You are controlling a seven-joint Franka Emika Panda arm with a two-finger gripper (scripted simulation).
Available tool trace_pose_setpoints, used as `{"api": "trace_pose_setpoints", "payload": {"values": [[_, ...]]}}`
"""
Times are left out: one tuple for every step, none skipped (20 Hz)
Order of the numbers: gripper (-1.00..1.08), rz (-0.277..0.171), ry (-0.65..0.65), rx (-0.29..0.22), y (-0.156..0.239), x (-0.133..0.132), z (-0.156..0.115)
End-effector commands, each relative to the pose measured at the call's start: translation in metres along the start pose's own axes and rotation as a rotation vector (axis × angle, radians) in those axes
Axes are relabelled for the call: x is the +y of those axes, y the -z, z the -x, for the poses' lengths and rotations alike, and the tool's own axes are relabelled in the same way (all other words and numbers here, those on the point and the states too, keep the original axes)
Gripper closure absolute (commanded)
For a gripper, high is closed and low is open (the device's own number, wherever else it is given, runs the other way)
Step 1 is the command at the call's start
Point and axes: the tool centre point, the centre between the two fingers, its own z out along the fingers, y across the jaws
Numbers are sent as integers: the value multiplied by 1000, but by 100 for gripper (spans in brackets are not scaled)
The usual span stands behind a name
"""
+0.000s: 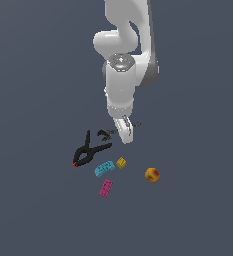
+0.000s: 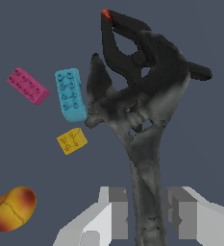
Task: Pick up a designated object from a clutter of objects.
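Observation:
The slim dark wrench (image 1: 107, 134) is held in my gripper, off the floor, its small jaw toward the black spring clamp (image 1: 90, 150). In the wrist view the wrench (image 2: 143, 144) runs its long handle straight between my two fingers, and its jaw end shows in front of the clamp (image 2: 142, 48). My gripper (image 1: 126, 137) is around the middle of the wrench's length. The gripper (image 2: 147, 214) is closed on the handle, a finger on each side. Part of the handle is hidden behind the fingers in the exterior view.
A cyan brick (image 1: 104, 168), a small yellow block (image 1: 121, 163) and a magenta brick (image 1: 106, 188) lie in front of the clamp. An orange-red ball (image 1: 152, 175) sits toward the exterior view's right. The clamp's red tip (image 2: 105, 14) points away from my fingers.

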Motion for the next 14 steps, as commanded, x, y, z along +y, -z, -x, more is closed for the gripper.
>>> {"api": "trace_pose_setpoints", "payload": {"values": [[108,0,1,-2,21,6,-24],[108,0,1,-2,30,8,-34],[108,0,1,-2,38,10,-44],[108,0,1,-2,47,12,-53],[108,0,1,-2,55,15,-63],[108,0,1,-2,63,17,-73],[108,0,1,-2,72,19,-83],[108,0,1,-2,80,21,-92],[108,0,1,-2,89,22,-102],[108,0,1,-2,97,24,-112],[108,0,1,-1,105,26,-122],[108,0,1,-1,114,28,-132],[108,0,1,-1,122,30,-141],[108,0,1,-1,129,31,-150]]}}
